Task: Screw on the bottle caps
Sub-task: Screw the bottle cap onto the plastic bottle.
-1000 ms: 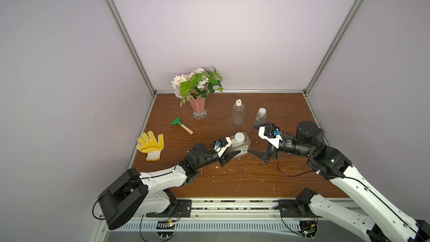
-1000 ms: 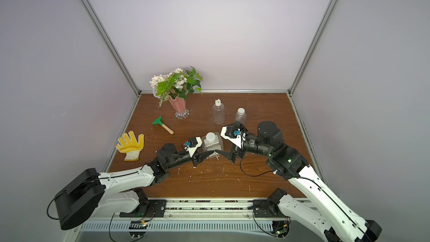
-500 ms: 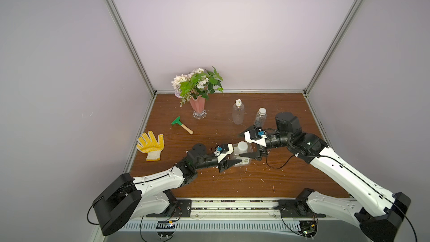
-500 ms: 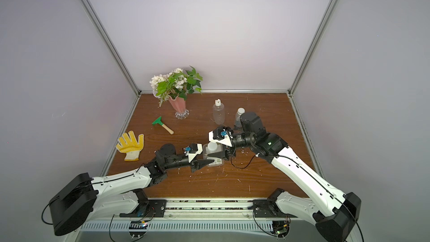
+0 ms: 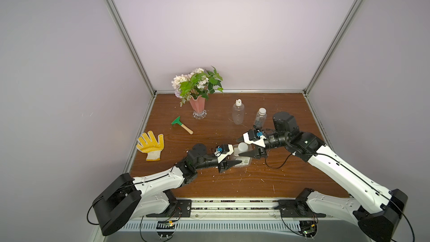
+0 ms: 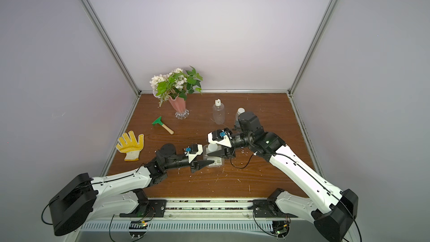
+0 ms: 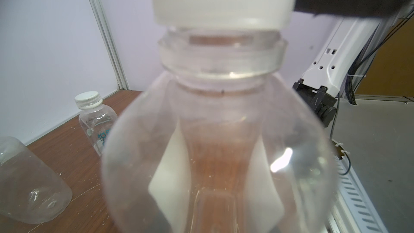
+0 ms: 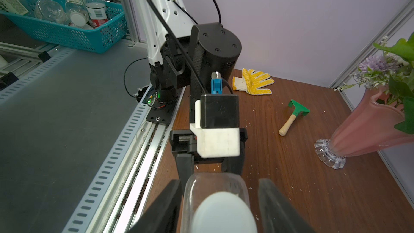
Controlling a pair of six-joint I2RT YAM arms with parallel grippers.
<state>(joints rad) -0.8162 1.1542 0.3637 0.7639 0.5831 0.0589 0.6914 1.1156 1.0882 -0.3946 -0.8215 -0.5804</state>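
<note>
My left gripper (image 5: pixel 237 158) is shut on a square clear bottle (image 5: pixel 244 160) with a white label, held upright near the table's front middle. Its black fingers (image 8: pixel 185 168) press the bottle's sides in the right wrist view. A round white cap (image 5: pixel 242 146) sits on the bottle's neck and looms large as the cap (image 7: pixel 224 1) in the left wrist view. My right gripper (image 5: pixel 239 147) straddles this cap from the right, jaws open, with a gap still showing beside one finger (image 8: pixel 272 200). A rounded bottle (image 5: pixel 238 115) with a ribbed cap (image 5: pixel 237 101) and a slim bottle (image 5: pixel 260 120) with a flat cap (image 5: pixel 262 111) stand behind.
A pink vase (image 5: pixel 197 106) of flowers stands at the back left. A green hand scraper (image 5: pixel 182 125) lies in front of it, and a yellow glove (image 5: pixel 150 144) lies at the left edge. Small chips litter the wooden table (image 5: pixel 232 182). A blue basket (image 8: pixel 67 30) sits outside the cell.
My right gripper has swung left from beside the slim bottle to the cap, and its jaws have narrowed. The left gripper has kept hold of the square bottle, shifting slightly forward.
</note>
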